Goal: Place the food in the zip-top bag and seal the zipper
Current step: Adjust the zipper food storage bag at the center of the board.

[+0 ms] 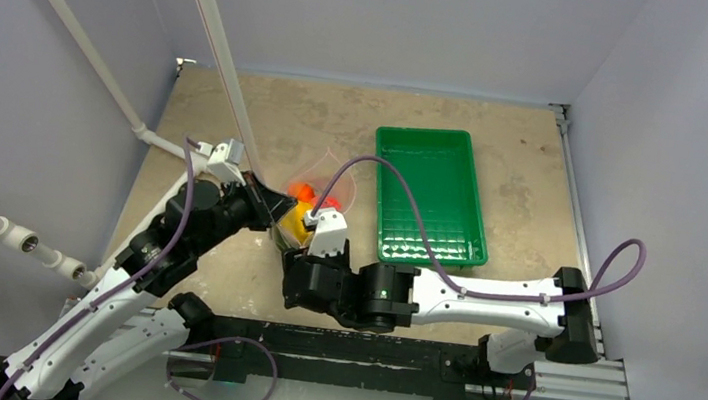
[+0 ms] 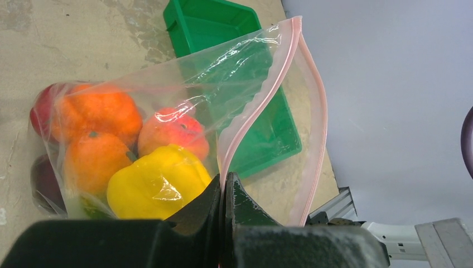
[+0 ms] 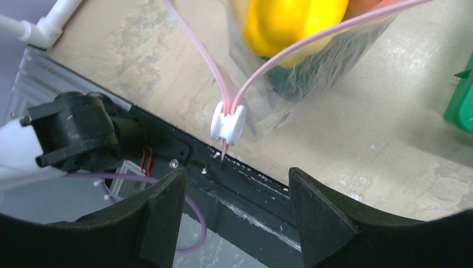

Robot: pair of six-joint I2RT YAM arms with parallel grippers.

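The zip-top bag (image 2: 223, 72) hangs lifted over the table, its mouth gaping. Inside it lies the food: a yellow pepper (image 2: 156, 181), orange fruits (image 2: 97, 111), a red piece (image 2: 175, 131) and a dark purple one (image 2: 44, 178). My left gripper (image 2: 224, 181) is shut on one pink lip of the zipper (image 2: 254, 106). The other lip (image 2: 321, 123) bows away from it. In the right wrist view the two lips meet at a white slider (image 3: 228, 123). My right gripper (image 3: 237, 176) stands open just short of the slider, not touching it.
The green tray (image 1: 431, 194) lies right of the bag, with nothing in it. White pipes (image 1: 77, 33) cross the left side. A black frame rail (image 3: 262, 195) runs along the table's near edge under the right gripper.
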